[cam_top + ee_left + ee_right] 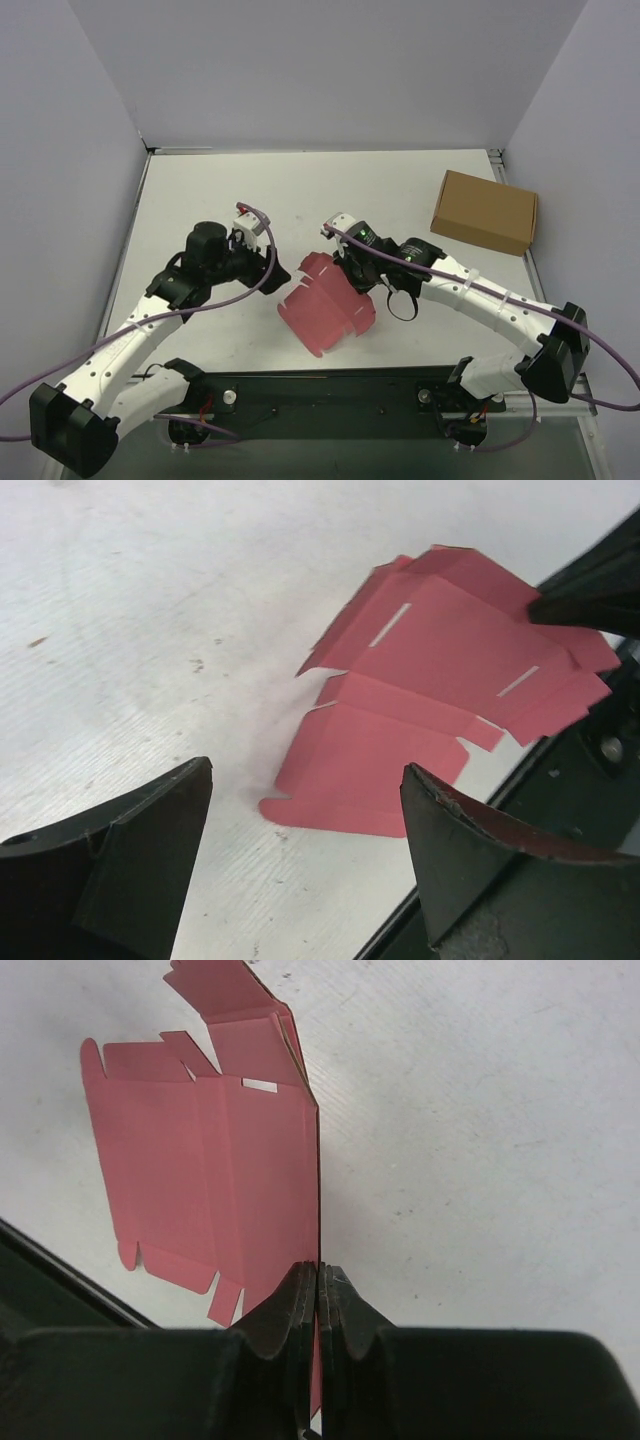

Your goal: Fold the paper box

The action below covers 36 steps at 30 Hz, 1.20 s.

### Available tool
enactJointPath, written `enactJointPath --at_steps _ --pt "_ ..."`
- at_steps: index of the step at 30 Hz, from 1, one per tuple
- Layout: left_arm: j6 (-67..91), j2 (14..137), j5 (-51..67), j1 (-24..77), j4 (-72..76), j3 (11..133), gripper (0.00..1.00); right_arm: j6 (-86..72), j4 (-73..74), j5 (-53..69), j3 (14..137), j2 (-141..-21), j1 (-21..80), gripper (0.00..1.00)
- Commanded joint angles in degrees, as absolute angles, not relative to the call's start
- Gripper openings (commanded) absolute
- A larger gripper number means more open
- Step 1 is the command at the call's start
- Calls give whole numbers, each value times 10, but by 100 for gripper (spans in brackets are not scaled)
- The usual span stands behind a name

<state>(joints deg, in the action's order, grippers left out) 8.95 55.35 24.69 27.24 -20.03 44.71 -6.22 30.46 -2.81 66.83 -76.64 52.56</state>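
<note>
Open table (260, 190) beyond the paper box (325, 305); brown cardboard box (485, 212) blocks far right

One paper box (325, 305), one cardboard box (485, 212)

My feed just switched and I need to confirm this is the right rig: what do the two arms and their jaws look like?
Both the left arm and right arm have white links with black joint housings and black wrists. A purple cable runs along each. The jaws are black wedge-shaped.
</note>
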Motion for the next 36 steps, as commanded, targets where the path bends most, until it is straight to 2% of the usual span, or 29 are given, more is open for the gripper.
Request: enactJointPath --at_steps 1,7,11,19,27,36 --pt "163 515 94 272 -188 431 83 -76 320 -115 661 -787 514 0" --pt "321 500 148 315 -47 286 68 -87 316 -171 658 -832 496 0" --pt "373 534 146 354 82 208 64 -98 304 -188 657 -860 497 0" --pt "417 627 134 390 263 159 59 -113 278 -204 644 -897 498 0" --pt "425 756 125 415 348 140 52 -135 259 -233 627 -915 507 0" --pt "434 841 111 435 413 124 46 -164 257 -236 629 -916 533 0"
